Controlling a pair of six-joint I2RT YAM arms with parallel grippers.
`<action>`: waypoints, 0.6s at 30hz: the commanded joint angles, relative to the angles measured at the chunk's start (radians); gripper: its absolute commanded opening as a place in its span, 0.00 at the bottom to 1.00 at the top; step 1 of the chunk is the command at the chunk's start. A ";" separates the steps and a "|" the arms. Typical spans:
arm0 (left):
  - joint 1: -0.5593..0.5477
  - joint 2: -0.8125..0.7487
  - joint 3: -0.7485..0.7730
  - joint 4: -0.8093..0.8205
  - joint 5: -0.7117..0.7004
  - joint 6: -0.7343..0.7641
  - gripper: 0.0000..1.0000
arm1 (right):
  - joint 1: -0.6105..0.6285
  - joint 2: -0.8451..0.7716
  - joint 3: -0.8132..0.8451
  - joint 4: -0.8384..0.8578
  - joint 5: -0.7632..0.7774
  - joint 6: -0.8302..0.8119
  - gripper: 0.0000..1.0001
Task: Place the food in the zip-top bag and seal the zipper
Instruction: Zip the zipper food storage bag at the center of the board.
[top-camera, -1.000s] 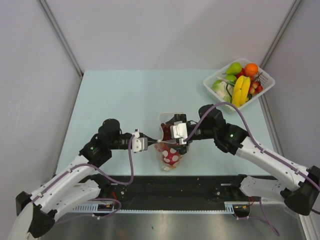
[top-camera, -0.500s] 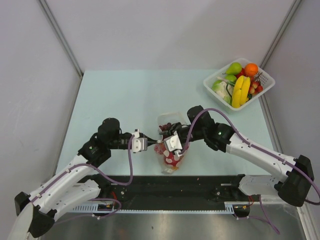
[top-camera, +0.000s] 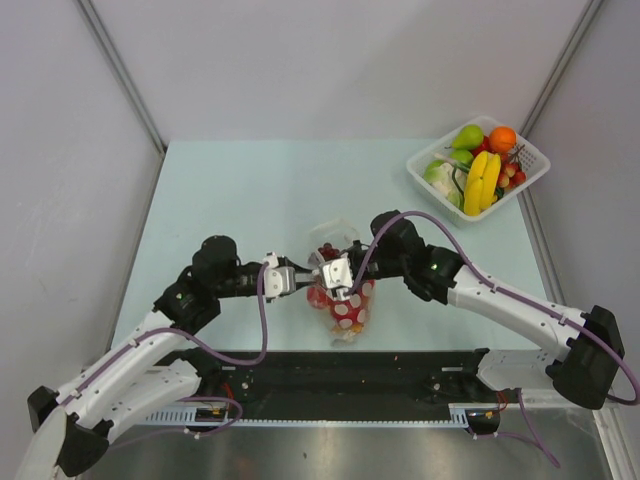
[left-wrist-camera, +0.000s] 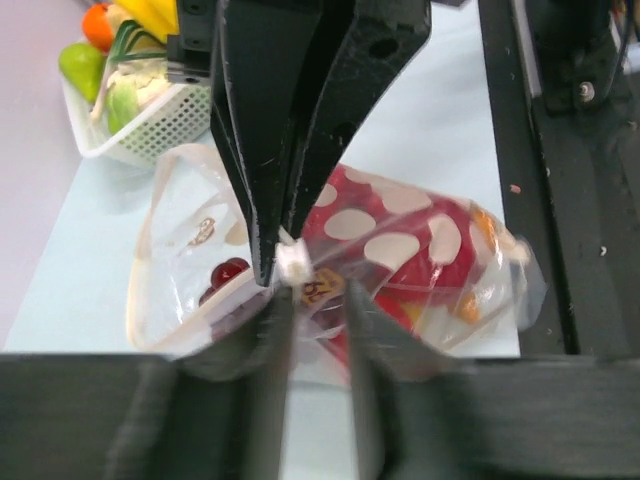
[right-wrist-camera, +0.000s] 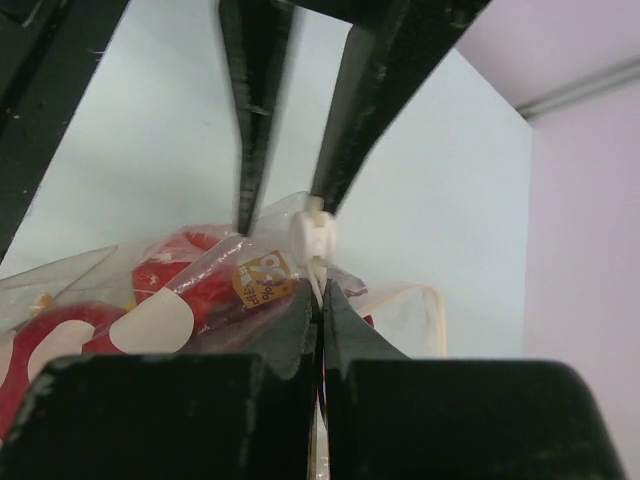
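Clear dotted zip-top bag at front-centre of table, red food inside. Left arm reaches in from left, right arm from right, both forearms low. Left gripper and right gripper meet tip to tip at bag mouth. Lattice basket at far right corner.
Left wrist view: left fingers slightly apart, bag edge between them; white slider at right gripper's tips.
Right wrist view: right fingers pressed together on zipper, just below slider.

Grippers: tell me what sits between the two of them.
The bag's mouth edge with its white slider, seen in both wrist views. The right gripper is shut on that edge; the left gripper faces it, fingers slightly apart.
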 joint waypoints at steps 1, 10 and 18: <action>-0.009 -0.019 -0.017 0.138 -0.102 -0.193 0.38 | 0.000 -0.029 0.054 0.139 0.090 0.123 0.00; -0.009 0.025 -0.054 0.292 -0.224 -0.408 0.48 | 0.000 -0.041 0.054 0.159 0.111 0.190 0.00; -0.009 0.059 -0.056 0.312 -0.187 -0.367 0.06 | 0.000 -0.063 0.053 0.128 0.126 0.202 0.00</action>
